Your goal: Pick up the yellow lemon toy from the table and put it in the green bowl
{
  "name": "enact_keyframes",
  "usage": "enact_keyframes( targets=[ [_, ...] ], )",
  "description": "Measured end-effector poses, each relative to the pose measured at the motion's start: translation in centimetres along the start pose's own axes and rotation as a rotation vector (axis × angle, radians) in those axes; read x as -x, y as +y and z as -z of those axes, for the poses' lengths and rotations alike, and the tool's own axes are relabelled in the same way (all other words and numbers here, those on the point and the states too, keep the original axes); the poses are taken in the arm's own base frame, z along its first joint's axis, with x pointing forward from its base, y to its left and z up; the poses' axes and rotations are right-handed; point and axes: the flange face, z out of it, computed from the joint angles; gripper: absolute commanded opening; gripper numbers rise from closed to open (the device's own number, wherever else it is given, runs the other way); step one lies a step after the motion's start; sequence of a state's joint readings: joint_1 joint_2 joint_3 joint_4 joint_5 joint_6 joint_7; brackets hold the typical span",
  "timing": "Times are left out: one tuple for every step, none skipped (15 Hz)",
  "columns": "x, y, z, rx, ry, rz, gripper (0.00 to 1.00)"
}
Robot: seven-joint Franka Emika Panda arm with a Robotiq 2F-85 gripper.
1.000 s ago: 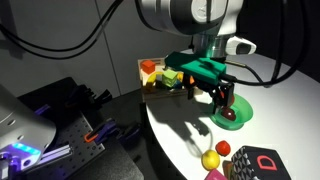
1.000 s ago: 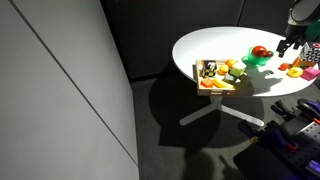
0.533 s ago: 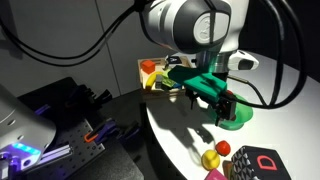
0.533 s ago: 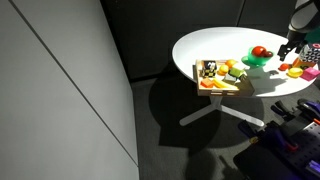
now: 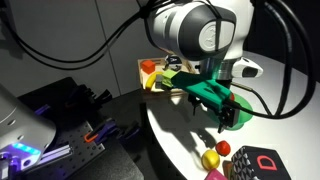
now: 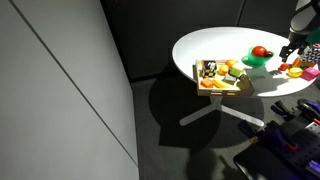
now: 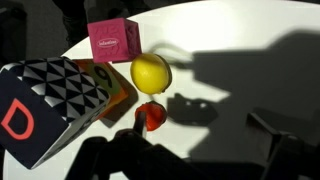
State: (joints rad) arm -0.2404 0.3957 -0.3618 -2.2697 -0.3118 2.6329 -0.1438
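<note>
The yellow lemon toy (image 7: 151,73) lies on the white table (image 7: 240,60) beside a small red toy (image 7: 153,115). In an exterior view the lemon (image 5: 209,159) sits near the table's front edge. The green bowl (image 5: 239,118) stands behind it, partly hidden by my gripper, and also shows in an exterior view (image 6: 254,61) with a red object in it. My gripper (image 5: 215,113) is open and empty, hovering above the table between the bowl and the lemon. In the wrist view its fingers (image 7: 200,128) straddle bare table just short of the red toy.
A wooden tray (image 5: 158,74) of toys stands at the table's far edge, also in an exterior view (image 6: 219,75). A pink cube (image 7: 112,40) and a black-and-white patterned box (image 7: 50,100) with a red D lie next to the lemon.
The arm has moved slightly and lowered toward the table's front, nearer the lemon. The gripper stays open. The toys have not moved.
</note>
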Motion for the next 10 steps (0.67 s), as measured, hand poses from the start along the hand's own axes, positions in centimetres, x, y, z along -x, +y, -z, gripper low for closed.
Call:
enact_keyframes(
  targets=[
    [-0.04, 0.02, 0.04, 0.0, 0.001, 0.0, 1.0],
    [-0.05, 0.03, 0.05, 0.001, 0.001, 0.0, 1.0],
    [-0.06, 0.04, 0.06, 0.001, 0.001, 0.0, 1.0],
    [-0.06, 0.04, 0.06, 0.001, 0.001, 0.0, 1.0],
    [-0.06, 0.04, 0.06, 0.001, 0.001, 0.0, 1.0],
    [-0.05, 0.0, 0.04, 0.0, 0.0, 0.0, 1.0],
    [-0.02, -0.03, -0.04, 0.0, -0.001, 0.001, 1.0],
    [0.03, -0.02, -0.17, 0.0, -0.004, 0.001, 1.0],
    [0.09, 0.01, -0.35, 0.0, -0.008, 0.0, 1.0],
    [0.2, 0.13, -0.6, 0.001, -0.012, -0.002, 1.0]
  ],
)
